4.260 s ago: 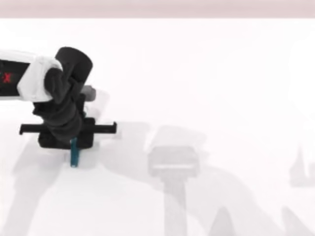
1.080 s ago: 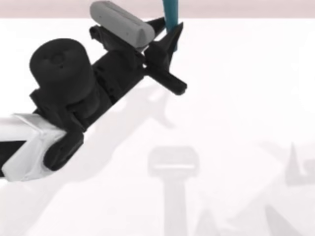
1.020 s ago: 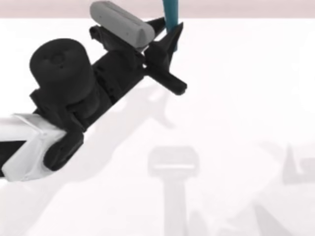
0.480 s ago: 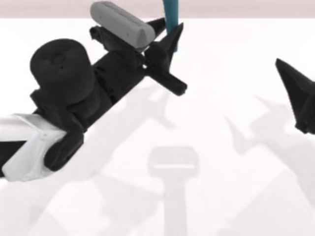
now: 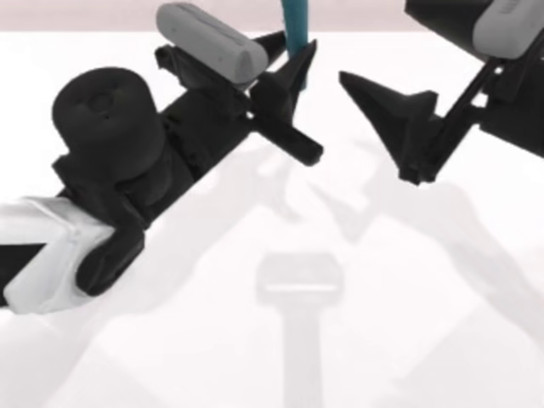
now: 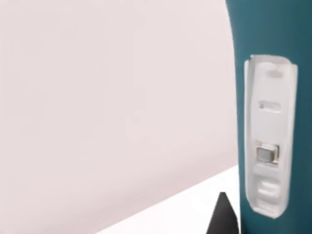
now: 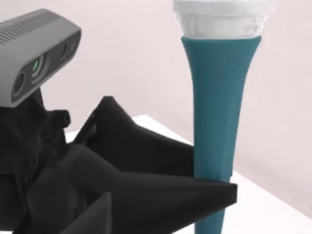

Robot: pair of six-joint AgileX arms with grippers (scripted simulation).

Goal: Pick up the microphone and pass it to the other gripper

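The left gripper (image 5: 291, 53) is raised over the far-left part of the white counter (image 5: 357, 340), its arm reaching in from the top view's left edge. Its fingers (image 5: 299, 64) pinch the microphone (image 5: 295, 21) on the lower part of the slim teal handle, and the microphone stands upright, clear of the counter, near the far edge at the middle of the top view. In the right wrist view the handle (image 7: 213, 122) widens upward to a pale collar (image 7: 222, 19) below the head; the head itself runs out of that picture. One black finger (image 7: 195, 187) of the left gripper lies against the handle just above its lower end. The left wrist view shows the white switch panel (image 6: 269, 134) set into the teal body, facing that camera. The right gripper (image 5: 387, 115) hangs over the far-right part of the counter, beside the microphone and apart from it, with no contact. Its fingers (image 5: 378, 93) are spread and point toward the handle. A grey camera housing (image 5: 211, 38) sits on the left wrist.
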